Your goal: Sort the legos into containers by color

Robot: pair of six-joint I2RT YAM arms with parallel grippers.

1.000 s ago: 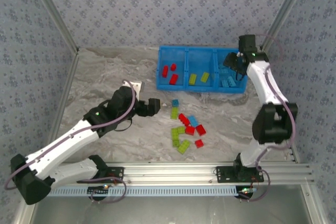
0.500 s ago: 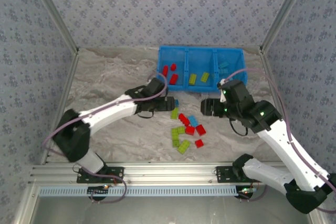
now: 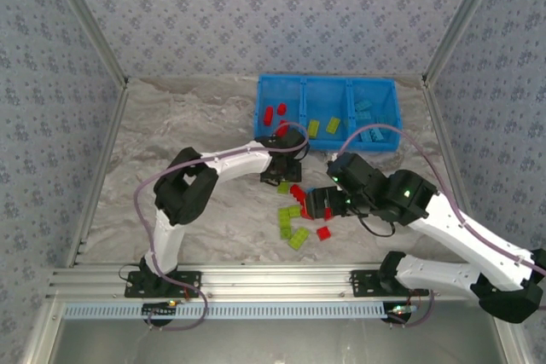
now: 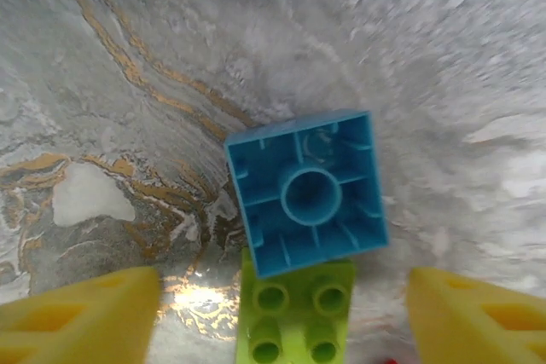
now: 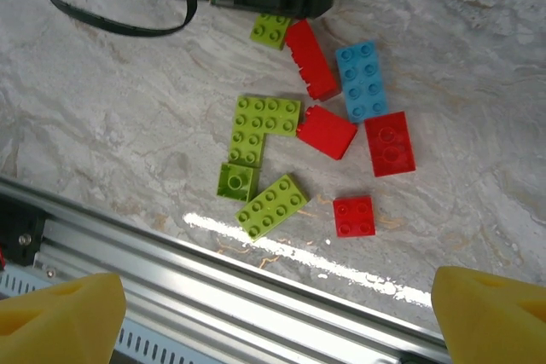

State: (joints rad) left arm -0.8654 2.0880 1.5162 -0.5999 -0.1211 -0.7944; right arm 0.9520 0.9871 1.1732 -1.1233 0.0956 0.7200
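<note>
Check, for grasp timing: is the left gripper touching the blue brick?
Apart. The left wrist view shows bare table between the blue brick and both fingers of the left gripper.

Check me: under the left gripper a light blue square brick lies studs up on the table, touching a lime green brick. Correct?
No: the light blue square brick lies upside down, hollow underside up, as the left wrist view shows. The rest holds: it is on the table under the left gripper, touching the lime green brick.
</note>
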